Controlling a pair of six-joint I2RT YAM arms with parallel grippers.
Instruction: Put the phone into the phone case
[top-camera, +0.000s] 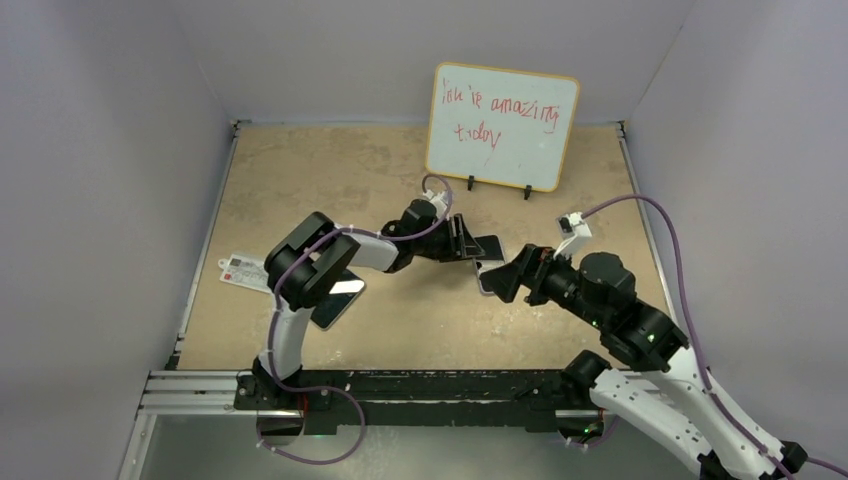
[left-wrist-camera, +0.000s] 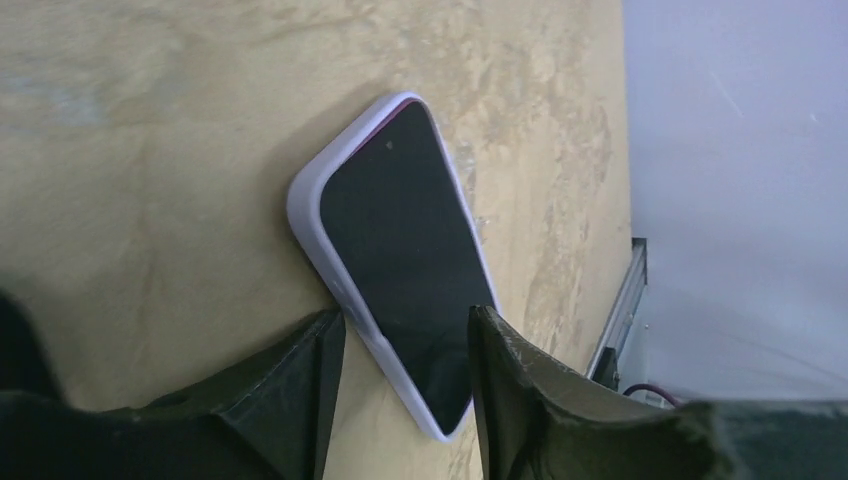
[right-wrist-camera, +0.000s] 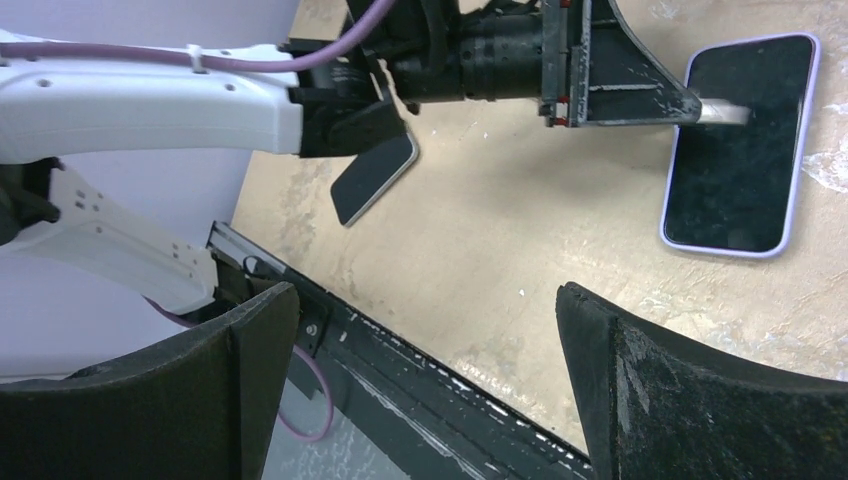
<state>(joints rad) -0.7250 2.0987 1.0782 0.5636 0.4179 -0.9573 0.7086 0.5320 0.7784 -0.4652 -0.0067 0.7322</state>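
A phone (left-wrist-camera: 400, 240) with a lilac rim and a dark screen lies mid-table; it also shows in the top view (top-camera: 488, 262) and the right wrist view (right-wrist-camera: 740, 150). My left gripper (left-wrist-camera: 405, 315) is open. Its fingers straddle the phone's near corner, one fingertip (left-wrist-camera: 330, 335) by the rim and the other over the screen. In the top view the left gripper (top-camera: 476, 247) is at the phone's left side. My right gripper (right-wrist-camera: 425, 290) is open and empty, just right of the phone's near end (top-camera: 500, 280). The matte black phone case shows in no view.
A second light-edged phone (top-camera: 338, 300) with a glossy screen lies under the left arm's elbow. A white card (top-camera: 243, 270) lies at the left edge. A whiteboard (top-camera: 502, 125) stands at the back. A black rail (top-camera: 400, 385) runs along the front edge.
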